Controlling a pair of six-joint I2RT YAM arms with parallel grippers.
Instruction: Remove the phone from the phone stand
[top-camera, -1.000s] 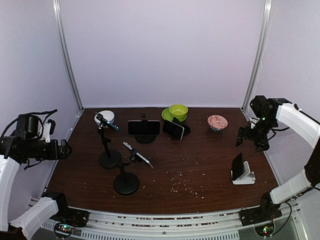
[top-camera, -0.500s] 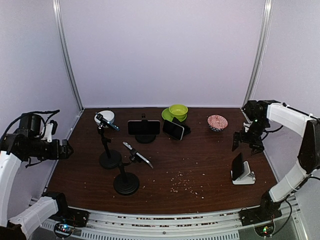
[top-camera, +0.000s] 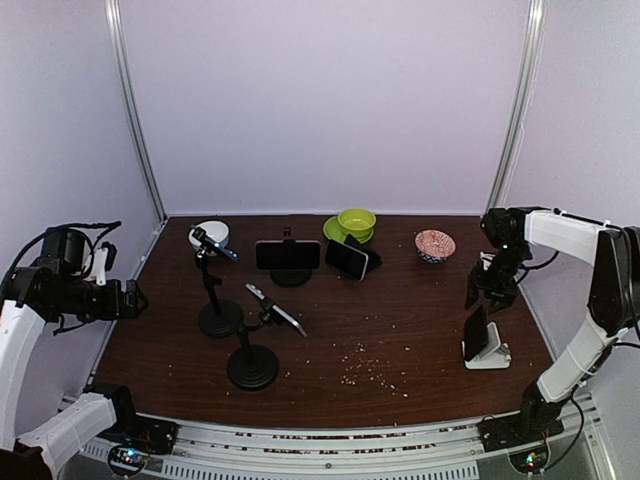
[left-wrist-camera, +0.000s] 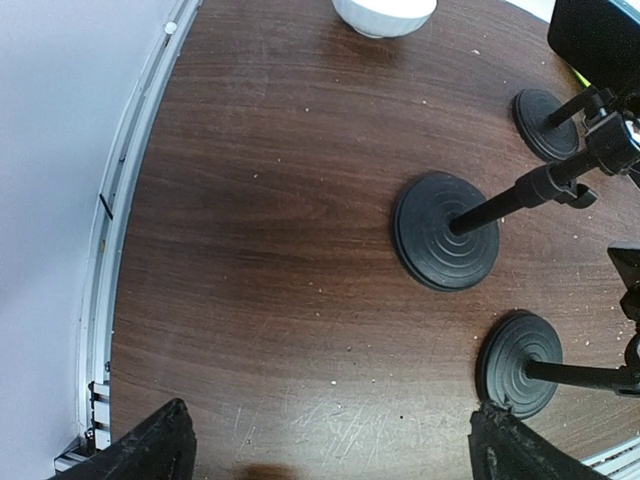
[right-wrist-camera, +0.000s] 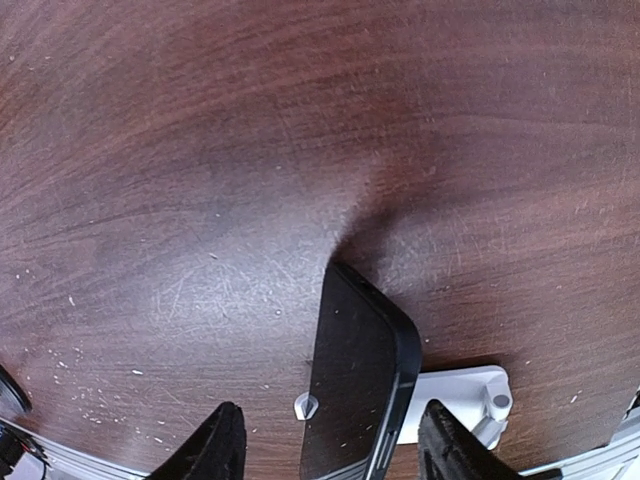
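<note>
A black phone (top-camera: 476, 331) stands upright in a white stand (top-camera: 492, 356) at the right of the brown table. My right gripper (top-camera: 490, 288) hangs open just above and behind it. In the right wrist view the phone (right-wrist-camera: 360, 380) sits between the two open fingers (right-wrist-camera: 218, 445), not touched, and the white stand (right-wrist-camera: 460, 398) shows behind it. My left gripper (top-camera: 126, 300) is open and empty at the far left edge. It hovers over bare table in its wrist view (left-wrist-camera: 330, 452).
Two black round-base pole stands (top-camera: 220, 318) (top-camera: 252, 366) hold phones at centre left. A third phone (top-camera: 288, 255) sits on a stand at the back, and another (top-camera: 346, 259) leans by the green bowls (top-camera: 356, 222). A white bowl (top-camera: 209, 234), a patterned bowl (top-camera: 435, 244) and scattered crumbs (top-camera: 370, 372) are also on the table.
My right gripper has moved left and down from beside the right wall to just above the phone on the white stand. The left arm has barely moved.
</note>
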